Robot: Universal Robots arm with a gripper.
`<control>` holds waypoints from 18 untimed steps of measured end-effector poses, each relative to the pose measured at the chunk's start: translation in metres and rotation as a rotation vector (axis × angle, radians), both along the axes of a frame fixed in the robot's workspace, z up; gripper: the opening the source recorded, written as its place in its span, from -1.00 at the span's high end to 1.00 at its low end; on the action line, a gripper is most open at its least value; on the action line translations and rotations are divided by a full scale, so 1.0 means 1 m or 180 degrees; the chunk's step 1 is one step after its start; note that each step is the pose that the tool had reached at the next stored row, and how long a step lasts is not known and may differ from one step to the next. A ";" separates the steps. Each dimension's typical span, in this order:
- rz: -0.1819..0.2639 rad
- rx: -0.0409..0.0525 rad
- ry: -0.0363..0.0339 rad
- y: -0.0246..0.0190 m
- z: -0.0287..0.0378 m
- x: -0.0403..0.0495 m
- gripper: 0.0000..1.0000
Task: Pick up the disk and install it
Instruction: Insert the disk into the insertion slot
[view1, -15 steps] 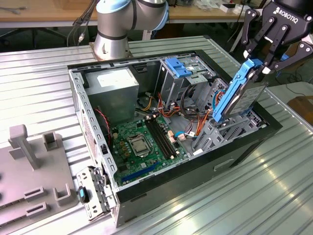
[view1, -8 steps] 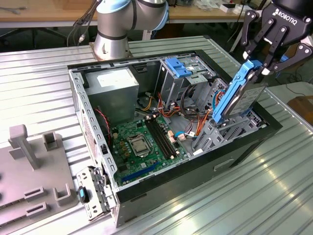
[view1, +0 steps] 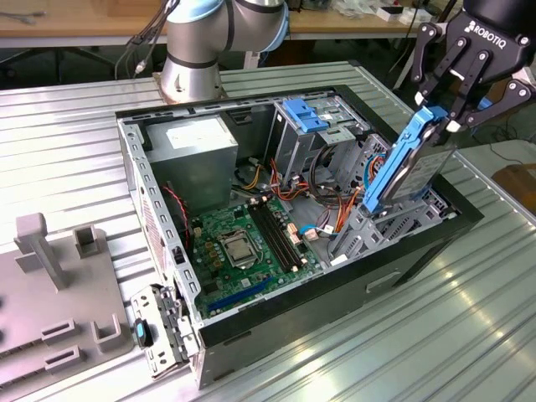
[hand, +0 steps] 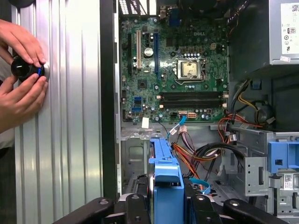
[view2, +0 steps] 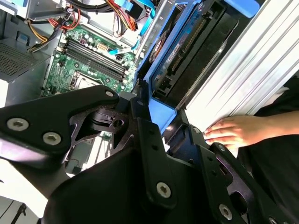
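My gripper [view1: 442, 115] is shut on the top end of the disk [view1: 408, 167], a silver-grey drive in a blue plastic bracket. The disk stands on edge, tilted, over the exterior view's right end of the open computer case [view1: 419, 243]. Its lower end is level with the metal frame inside the case. In the second wrist view the disk [view2: 187, 44] runs away from the black fingers [view2: 140, 116] toward the case. The first wrist view looks down the blue bracket [hand: 166, 177] between the fingers.
Inside the case lie a green motherboard [view1: 243, 239], a grey power-supply box [view1: 197, 138], a metal bay with blue tabs [view1: 306, 117] and bundled cables [view1: 322, 197]. A person's hands [hand: 21, 70] hold a small black object on the ribbed table [view1: 469, 335] beside the case. A grey fixture [view1: 50, 276] stands at the exterior view's left.
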State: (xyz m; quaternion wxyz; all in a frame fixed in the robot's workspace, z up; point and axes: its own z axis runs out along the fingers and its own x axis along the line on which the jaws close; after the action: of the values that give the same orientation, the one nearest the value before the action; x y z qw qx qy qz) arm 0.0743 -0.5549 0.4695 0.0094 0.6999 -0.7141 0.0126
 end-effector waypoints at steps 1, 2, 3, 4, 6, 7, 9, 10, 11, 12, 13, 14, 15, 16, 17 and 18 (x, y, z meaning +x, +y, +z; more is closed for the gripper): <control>0.0004 0.0000 0.0000 0.0000 -0.0008 0.0002 0.26; 0.0007 0.0000 0.0000 0.0000 -0.0016 0.0003 0.26; 0.0010 0.0000 0.0000 0.0000 -0.0022 0.0005 0.26; 0.0013 0.0000 0.0001 0.0000 -0.0029 0.0007 0.26; 0.0016 0.0000 0.0001 0.0000 -0.0041 0.0010 0.26; 0.0018 0.0000 0.0001 0.0000 -0.0047 0.0012 0.26; 0.0022 0.0000 0.0002 -0.0002 -0.0061 0.0016 0.26; 0.0024 0.0000 0.0003 -0.0004 -0.0064 0.0017 0.26; 0.0025 0.0000 0.0003 -0.0004 -0.0069 0.0020 0.26; 0.0027 0.0000 0.0003 -0.0003 -0.0073 0.0023 0.26; 0.0029 0.0000 0.0004 -0.0004 -0.0078 0.0027 0.26; 0.0031 0.0000 0.0004 -0.0004 -0.0082 0.0031 0.26; 0.0034 0.0000 0.0004 -0.0004 -0.0085 0.0034 0.26; 0.0038 0.0000 0.0005 -0.0004 -0.0090 0.0037 0.26; 0.0040 0.0000 0.0005 -0.0004 -0.0093 0.0039 0.26; 0.0042 0.0000 0.0005 -0.0004 -0.0097 0.0041 0.26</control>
State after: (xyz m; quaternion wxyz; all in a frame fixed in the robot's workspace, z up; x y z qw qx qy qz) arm 0.0784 -0.5553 0.4598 0.0099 0.7046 -0.7094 0.0121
